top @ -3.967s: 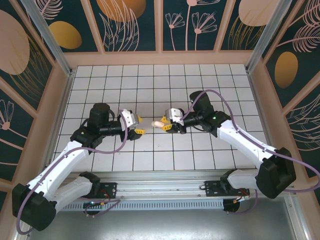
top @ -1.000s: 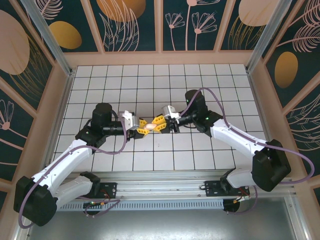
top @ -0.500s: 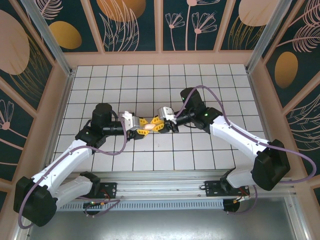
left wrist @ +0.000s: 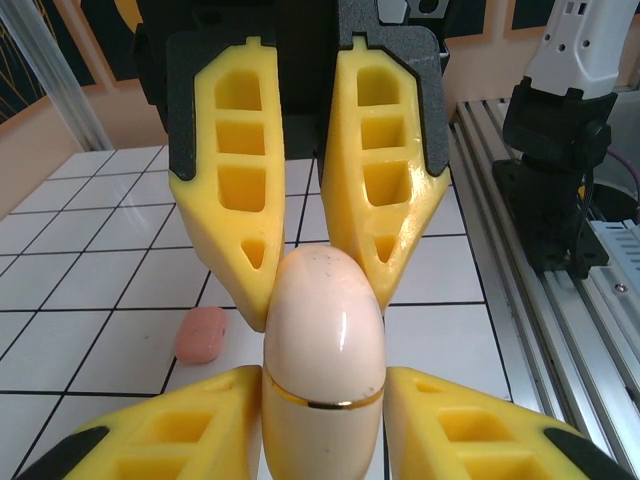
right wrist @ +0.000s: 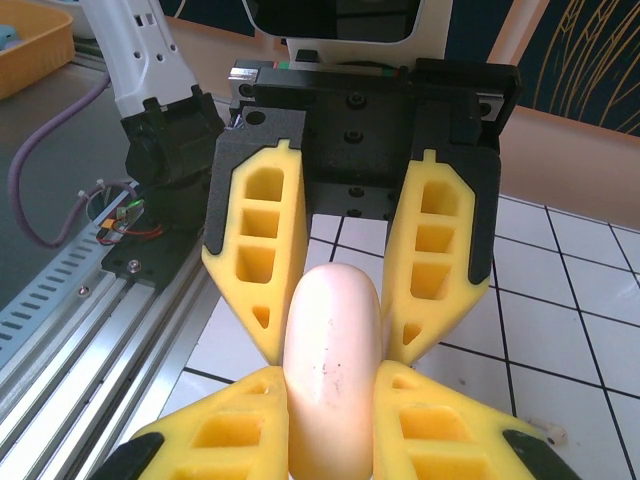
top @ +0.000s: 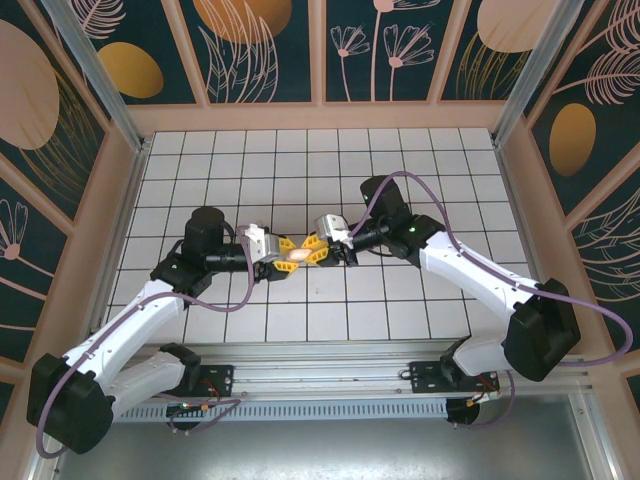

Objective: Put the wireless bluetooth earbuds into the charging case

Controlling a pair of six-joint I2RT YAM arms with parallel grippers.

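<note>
Surface: a white tiled table (top: 400,300) with dark grid lines and a bare metal rail (top: 330,375) along its 6 o'clock edge.
Room: wood-framed walls (top: 260,50) at 9, 12 and 3 o'clock, with dark teal panels painted with pale flowers and gold discs.
Charging case: the pale beige, egg-shaped charging case (top: 297,256) sits over the middle of the table, between the two arms. The left wrist view shows a thin gold seam around it.
Left gripper: the left gripper (top: 285,257) is at 9 o'clock of the case. Its yellow fingers lie close along both flanks of one end, but I cannot tell whether they are clamped or have slackened.
Right gripper: the right gripper (top: 315,252) is at 3 o'clock of the case, with its fingers closed tight on the other end.
Earbud: in the right wrist view, one tiny pale stemmed earbud (right wrist: 548,435) lies on a tile at about 4 o'clock of the case. It is apart from both grippers.
Pink piece: in the left wrist view, a small salmon-pink rounded piece (left wrist: 202,334) lies on a tile at 9 o'clock of the case. I cannot tell whether it is a bud or a case.
</note>
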